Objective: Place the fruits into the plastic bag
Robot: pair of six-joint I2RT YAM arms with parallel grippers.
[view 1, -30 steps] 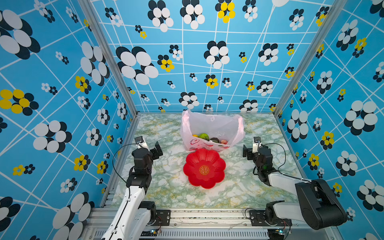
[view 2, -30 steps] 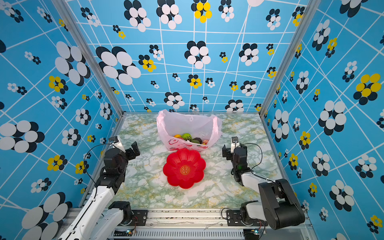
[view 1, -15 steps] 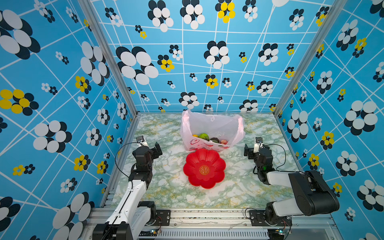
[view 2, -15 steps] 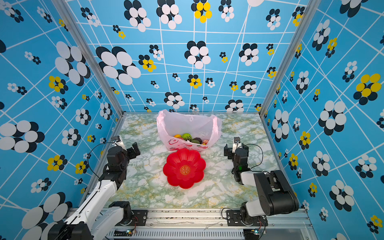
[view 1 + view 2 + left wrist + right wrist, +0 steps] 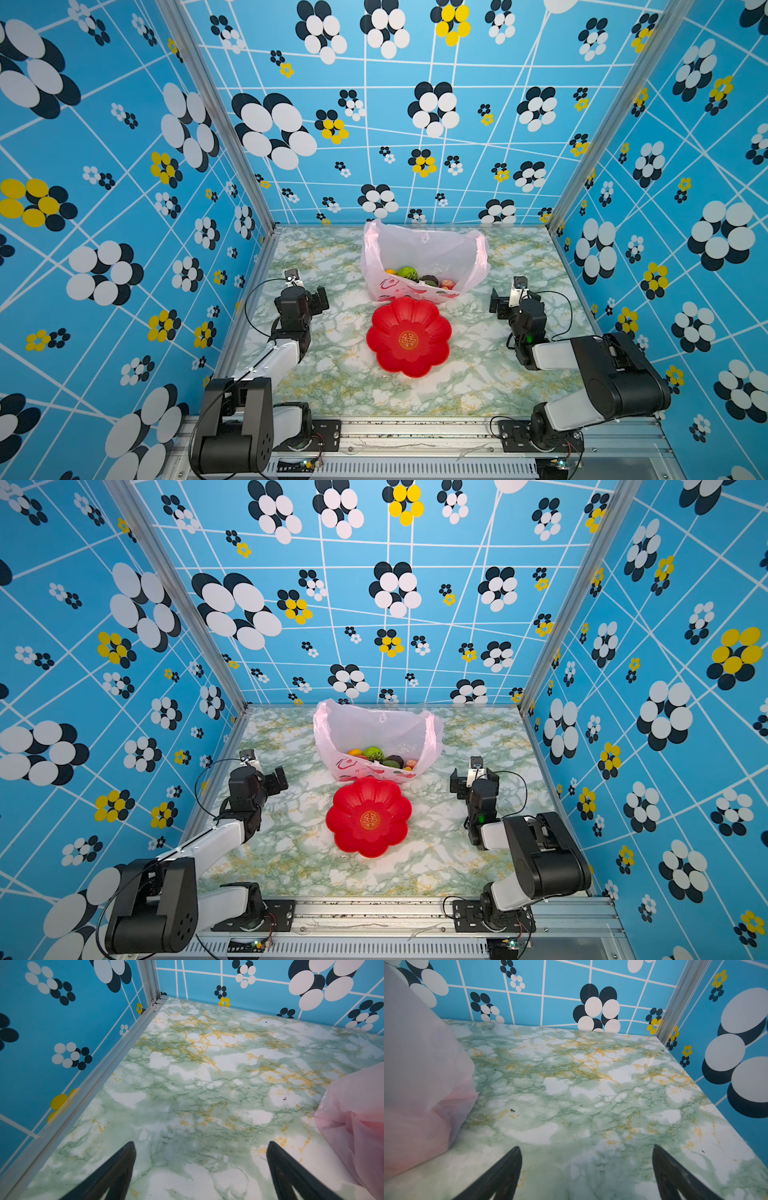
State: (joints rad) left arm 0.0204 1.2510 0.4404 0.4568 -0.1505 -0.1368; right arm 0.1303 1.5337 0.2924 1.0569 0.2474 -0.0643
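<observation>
The plastic bag (image 5: 419, 249) (image 5: 374, 727) stands open at the back middle of the marble table, pale pink with red marks. The fruits (image 5: 408, 273) (image 5: 373, 754) lie inside it: a green one, a yellow-orange one, dark ones and a red one. My left gripper (image 5: 318, 297) (image 5: 276, 779) hovers open and empty to the left of the bag. My right gripper (image 5: 500, 301) (image 5: 461, 783) is open and empty to its right. In the wrist views, the left gripper (image 5: 200, 1142) and the right gripper (image 5: 586, 1147) show only bare table between their fingers, with the bag (image 5: 357, 1118) (image 5: 419, 1084) at the edge.
A red flower-shaped plate (image 5: 409, 357) (image 5: 369, 841) with a gold emblem sits empty just in front of the bag. Blue flower-patterned walls with metal frame rails close in the table on three sides. Both arm bases are bolted to the front rail.
Both arms have folded back, their elbows now showing nearer the front rail. The left gripper has come lower, the right has hardly shifted, and both stay open. Bag, fruits and plate have not moved.
</observation>
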